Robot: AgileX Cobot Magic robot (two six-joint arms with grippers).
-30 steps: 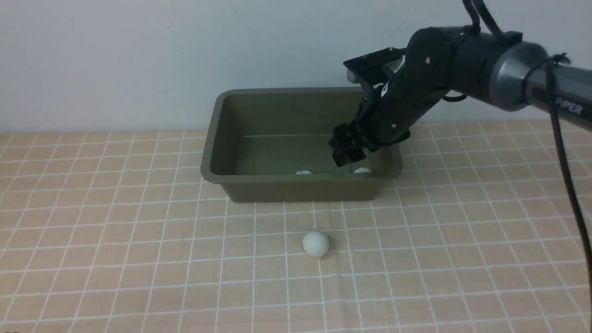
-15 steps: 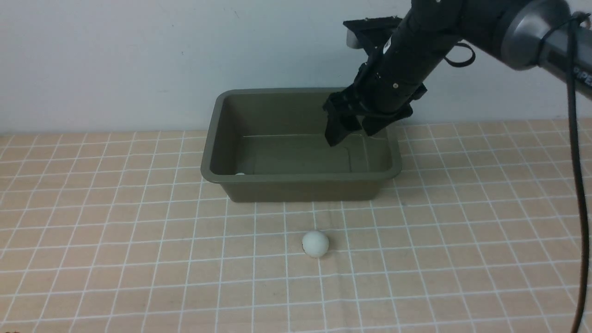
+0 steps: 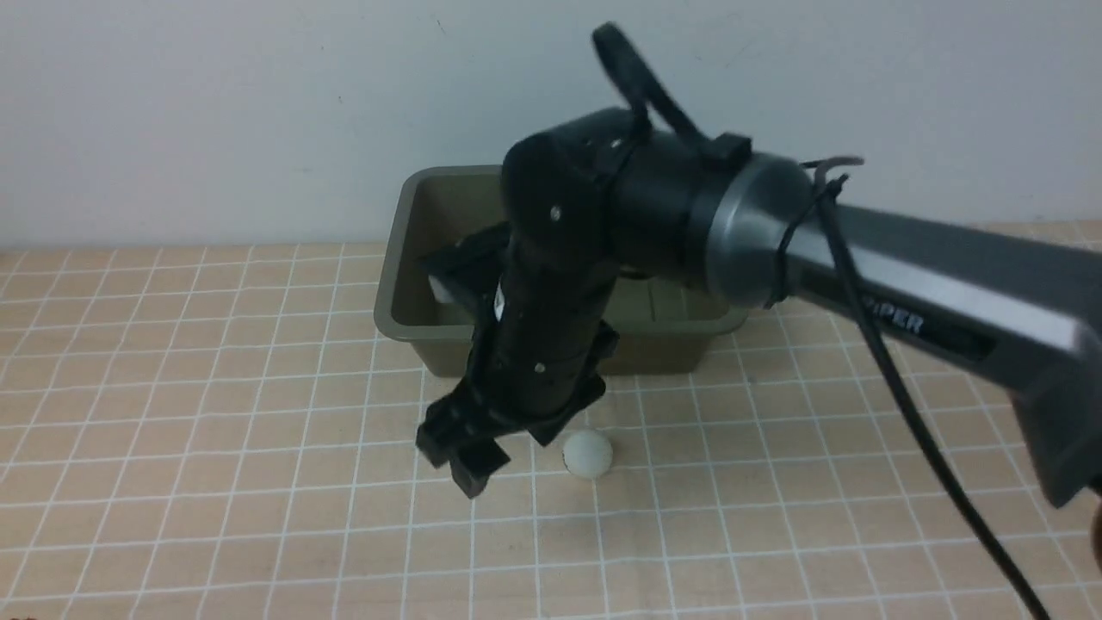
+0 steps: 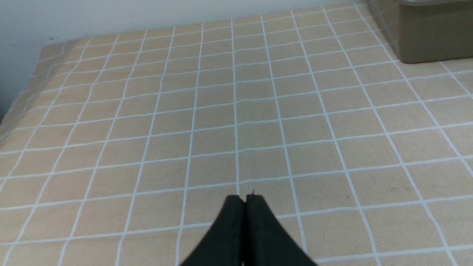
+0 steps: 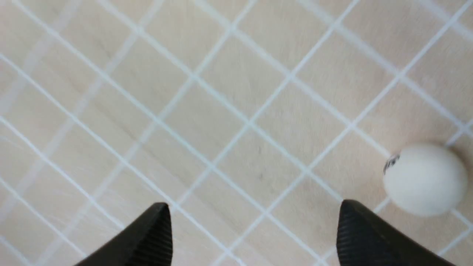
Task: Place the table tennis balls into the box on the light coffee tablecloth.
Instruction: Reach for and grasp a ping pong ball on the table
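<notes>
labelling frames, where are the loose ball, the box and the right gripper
ball (image 3: pixel 587 454), front view, middle of its white surface
box (image 3: pixel 663 351), front view, front wall
right gripper (image 5: pixel 253 204), right wrist view, midway between fingertips

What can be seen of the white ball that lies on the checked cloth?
The ball is small, round and matte white, with one small dark printed mark. It rests on the light coffee tablecloth, on the robot's side of the box. The right hand hovers open beside it, apparently not touching.
</notes>
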